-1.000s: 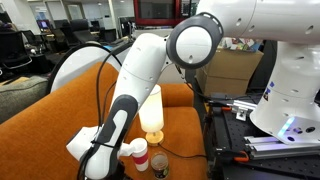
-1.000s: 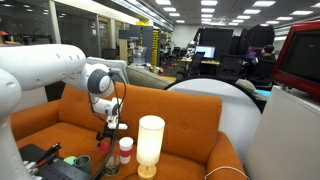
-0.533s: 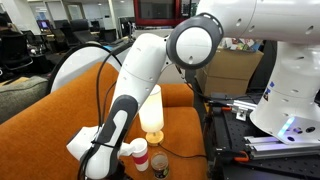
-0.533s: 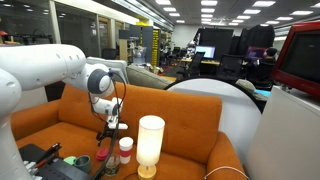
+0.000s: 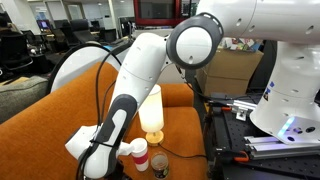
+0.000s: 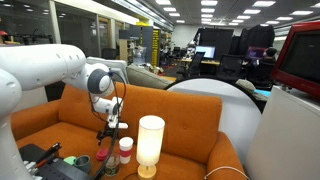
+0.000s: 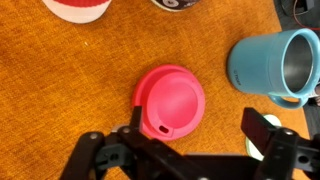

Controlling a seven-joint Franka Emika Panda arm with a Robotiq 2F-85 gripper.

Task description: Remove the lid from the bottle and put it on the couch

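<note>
The red lid (image 7: 170, 100) lies flat on the orange couch (image 7: 60, 90), off the bottle. My gripper (image 7: 197, 135) is open just above it; the left finger is at the lid's near edge and the right finger stands well clear of it. The bottle, pale with a pinkish-red band, shows at the top edge of the wrist view (image 7: 78, 8) and stands upright on the seat in both exterior views (image 5: 140, 153) (image 6: 125, 148). In the second exterior view the gripper (image 6: 106, 140) hangs low over the couch seat (image 5: 60, 115) beside the bottle.
A blue mug (image 7: 270, 62) stands on the seat to the right of the lid. A dark jar (image 5: 159, 163) and a tall cream cylinder (image 5: 152, 112) (image 6: 150, 145) stand by the bottle. A black bench with tools (image 5: 235, 120) borders the couch.
</note>
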